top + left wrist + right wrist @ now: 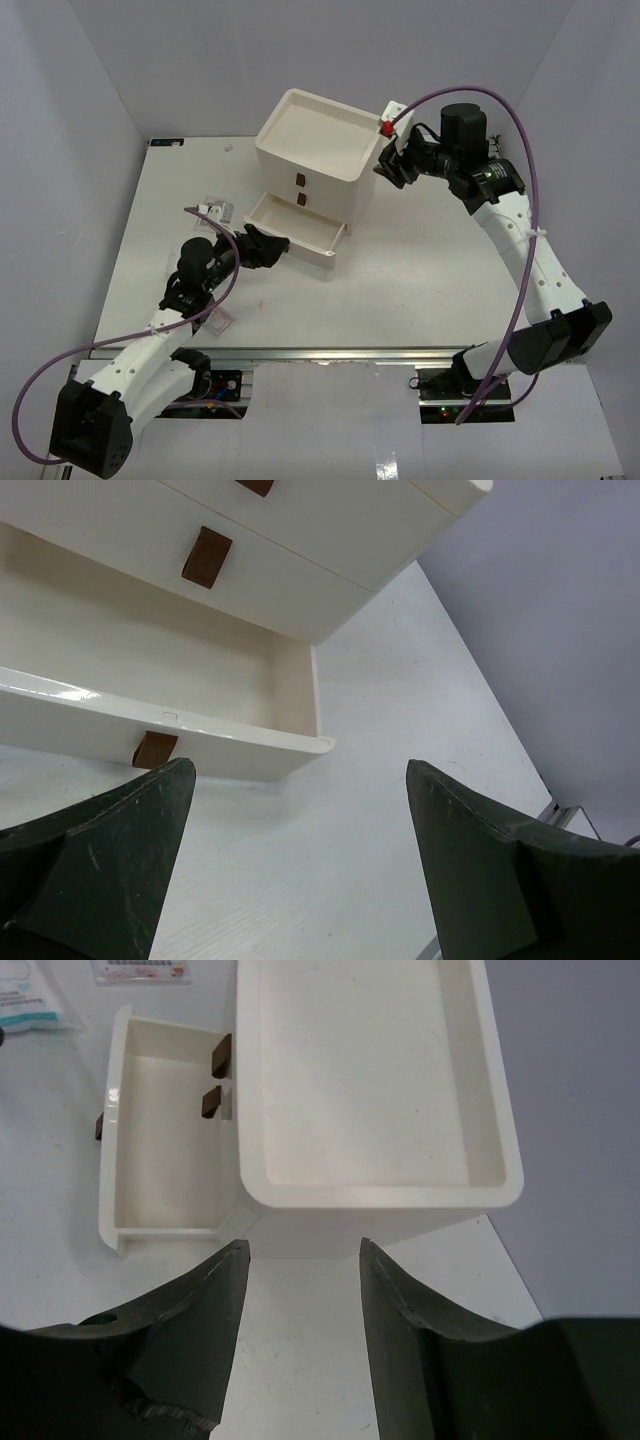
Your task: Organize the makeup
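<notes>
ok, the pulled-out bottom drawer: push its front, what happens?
The drawer looks rigid, thin-walled and empty, so it is probably light and slides shut easily. The box, empty on top, may be light too and skid on the smooth table.

I can read nothing: the print on the flat sachets [140, 970], ahead and left of the right gripper [302, 1245], is too small for me.
</notes>
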`<state>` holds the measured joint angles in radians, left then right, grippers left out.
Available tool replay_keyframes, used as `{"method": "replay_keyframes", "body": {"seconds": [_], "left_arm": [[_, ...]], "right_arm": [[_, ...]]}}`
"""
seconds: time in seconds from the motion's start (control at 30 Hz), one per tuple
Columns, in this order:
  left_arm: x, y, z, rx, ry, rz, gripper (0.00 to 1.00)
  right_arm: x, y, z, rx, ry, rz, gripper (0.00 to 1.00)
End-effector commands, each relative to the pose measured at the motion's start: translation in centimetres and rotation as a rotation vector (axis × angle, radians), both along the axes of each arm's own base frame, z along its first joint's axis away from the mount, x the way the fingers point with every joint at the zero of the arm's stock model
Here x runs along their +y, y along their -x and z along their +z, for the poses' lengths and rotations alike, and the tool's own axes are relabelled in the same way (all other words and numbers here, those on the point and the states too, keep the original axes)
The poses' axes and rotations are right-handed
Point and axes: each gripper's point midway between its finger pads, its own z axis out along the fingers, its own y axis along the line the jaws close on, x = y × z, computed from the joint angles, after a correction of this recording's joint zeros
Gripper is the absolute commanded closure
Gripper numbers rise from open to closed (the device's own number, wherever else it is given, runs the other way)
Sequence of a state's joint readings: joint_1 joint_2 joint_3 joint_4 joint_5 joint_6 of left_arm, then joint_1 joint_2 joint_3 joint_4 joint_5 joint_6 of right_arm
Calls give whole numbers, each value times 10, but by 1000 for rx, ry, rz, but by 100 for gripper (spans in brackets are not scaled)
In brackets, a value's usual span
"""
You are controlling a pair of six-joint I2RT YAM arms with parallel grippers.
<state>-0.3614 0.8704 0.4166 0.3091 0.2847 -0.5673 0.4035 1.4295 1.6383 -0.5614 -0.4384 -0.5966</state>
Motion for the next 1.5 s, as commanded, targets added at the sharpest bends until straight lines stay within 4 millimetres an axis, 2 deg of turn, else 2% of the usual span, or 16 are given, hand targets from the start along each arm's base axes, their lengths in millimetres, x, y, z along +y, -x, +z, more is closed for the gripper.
{"method": "replay_keyframes", "body": {"seconds": [0.0, 0.13, 0.27, 0.33, 0.43, 0.5, 0.6, 0.73, 0.87, 0.97, 1.1, 1.33, 1.47], "left_arm": [[6, 3, 21, 18, -29, 18, 2], [9, 6, 28, 76, -52, 30, 2], [22, 5, 18, 198, -68, 118, 2], [34, 7, 1, 297, -85, 198, 2], [69, 8, -31, 499, -86, 459, 3], [98, 31, -65, 735, -109, 688, 3], [117, 47, -75, 862, -148, 838, 2], [122, 71, -91, 966, -150, 881, 2], [130, 92, -105, 1037, -172, 911, 2], [137, 106, -117, 1099, -224, 936, 2], [136, 119, -137, 1191, -266, 912, 2], [150, 119, -160, 1249, -289, 922, 2], [148, 111, -171, 1257, -265, 886, 2]], "right_arm": [[-39, -3, -12, 20, -46, -64, 44], [-67, -2, -41, 67, -50, -114, 39], [-83, 6, -63, 133, -82, -122, 38], [-79, 18, -73, 174, -114, -69, 38], [-73, 36, -90, 228, -147, -12, 37], [-69, 46, -97, 256, -170, 10, 37], [-67, 55, -113, 273, -198, 10, 35], [-68, 63, -133, 312, -213, 6, 28], [-67, 72, -142, 347, -239, 25, 23], [-68, 76, -139, 328, -243, 34, 22], [-70, 80, -135, 303, -245, 35, 22], [-72, 85, -133, 275, -237, 30, 21], [-71, 88, -133, 277, -242, 40, 21]]}}
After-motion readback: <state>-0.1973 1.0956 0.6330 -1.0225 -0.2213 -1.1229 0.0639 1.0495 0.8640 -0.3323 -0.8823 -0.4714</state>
